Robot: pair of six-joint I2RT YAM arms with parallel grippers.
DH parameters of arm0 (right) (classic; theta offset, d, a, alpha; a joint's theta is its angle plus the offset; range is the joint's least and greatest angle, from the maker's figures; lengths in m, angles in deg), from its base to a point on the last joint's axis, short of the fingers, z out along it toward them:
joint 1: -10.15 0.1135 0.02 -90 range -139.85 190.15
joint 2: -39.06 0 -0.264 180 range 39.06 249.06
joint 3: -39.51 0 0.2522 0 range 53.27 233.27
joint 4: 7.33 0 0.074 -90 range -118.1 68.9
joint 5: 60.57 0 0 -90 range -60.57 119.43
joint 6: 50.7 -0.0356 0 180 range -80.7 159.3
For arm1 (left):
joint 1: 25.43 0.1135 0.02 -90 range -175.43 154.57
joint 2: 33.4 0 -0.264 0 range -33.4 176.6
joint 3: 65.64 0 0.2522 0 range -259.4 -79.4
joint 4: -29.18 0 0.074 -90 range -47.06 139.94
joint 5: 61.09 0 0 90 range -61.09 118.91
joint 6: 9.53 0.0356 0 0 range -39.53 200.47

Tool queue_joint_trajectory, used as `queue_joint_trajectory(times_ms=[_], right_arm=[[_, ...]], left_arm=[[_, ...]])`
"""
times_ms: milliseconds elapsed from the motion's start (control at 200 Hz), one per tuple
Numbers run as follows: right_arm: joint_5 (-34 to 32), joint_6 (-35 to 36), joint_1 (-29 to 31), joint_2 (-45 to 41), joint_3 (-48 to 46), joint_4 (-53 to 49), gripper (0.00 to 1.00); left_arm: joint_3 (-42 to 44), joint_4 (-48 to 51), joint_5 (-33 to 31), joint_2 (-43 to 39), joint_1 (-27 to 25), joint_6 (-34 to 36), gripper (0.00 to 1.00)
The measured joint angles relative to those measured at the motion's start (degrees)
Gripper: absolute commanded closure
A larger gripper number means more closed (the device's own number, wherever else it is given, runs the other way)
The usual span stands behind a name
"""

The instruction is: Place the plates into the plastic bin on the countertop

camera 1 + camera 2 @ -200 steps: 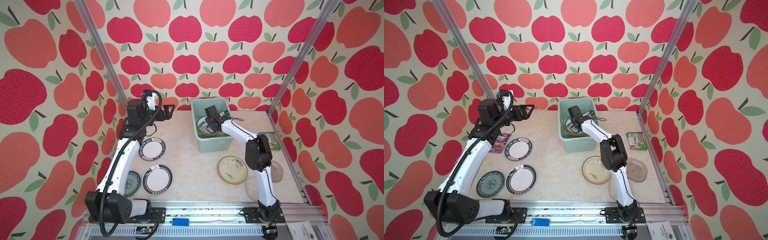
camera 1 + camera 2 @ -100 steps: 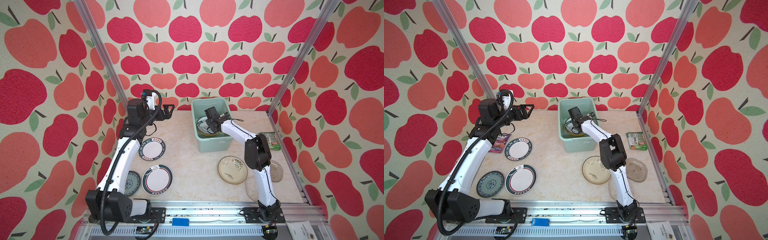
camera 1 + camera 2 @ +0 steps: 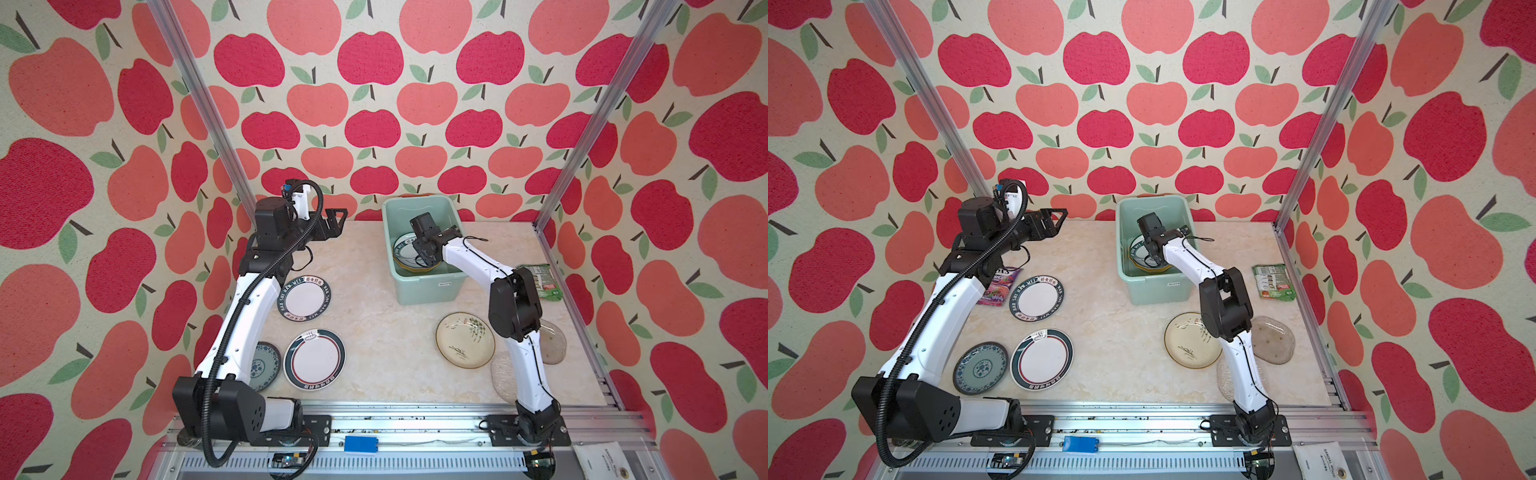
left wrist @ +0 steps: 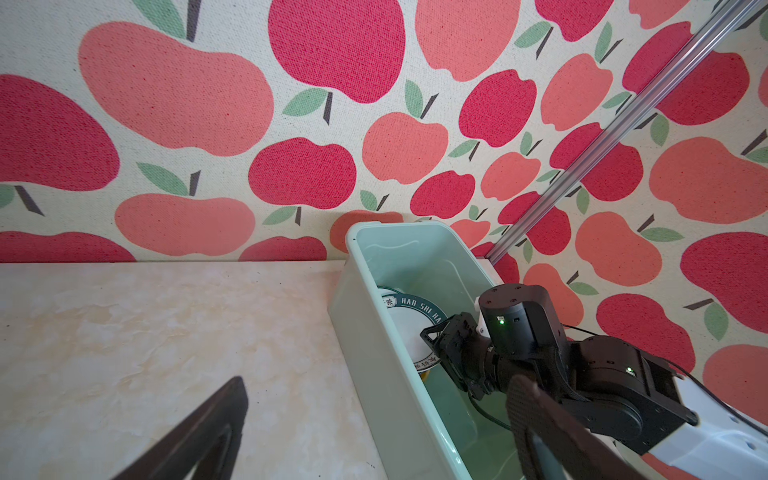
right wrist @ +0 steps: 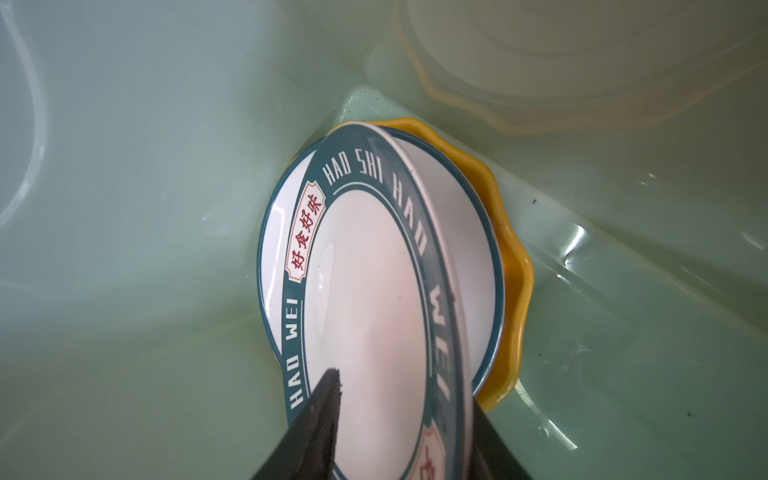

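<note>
Right jaws astride plate [image 5: 374, 291] rim, in bin [image 5: 124, 208]

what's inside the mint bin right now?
In the plastic bin: a tilted lettered plate, a second teal-rimmed plate under it, a yellow scalloped plate at the bottom, plus the right gripper, jaws apart astride the top plate's rim. The lower plates' faces are mostly covered.

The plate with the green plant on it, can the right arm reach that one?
Probably yes. The plate with the green plant lies flat on the countertop near that arm's base, with nothing on it. The right gripper is down inside the plastic bin, so it must lift out first.
</note>
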Motion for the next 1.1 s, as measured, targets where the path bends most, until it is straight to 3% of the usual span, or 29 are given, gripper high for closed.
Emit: queue_joint_trajectory(times_ms=[425, 865, 1101], right_arm=[[2.4, 0.0, -0.6, 3.1, 1.8, -3.4, 0.56], [4.3, 1.6, -1.6, 5.3, 4.4, -3.7, 0.37], [6.5, 2.5, -2.4, 9.2, 12.3, -7.8, 0.31]], left_arm=[[0.0, 0.0, -0.4, 0.0, 0.0, 0.0, 0.01], [0.0, 0.0, -1.2, 0.0, 0.3, 0.0, 0.01], [0.0, 0.0, -2.9, 0.0, 0.6, 0.0, 0.01]])
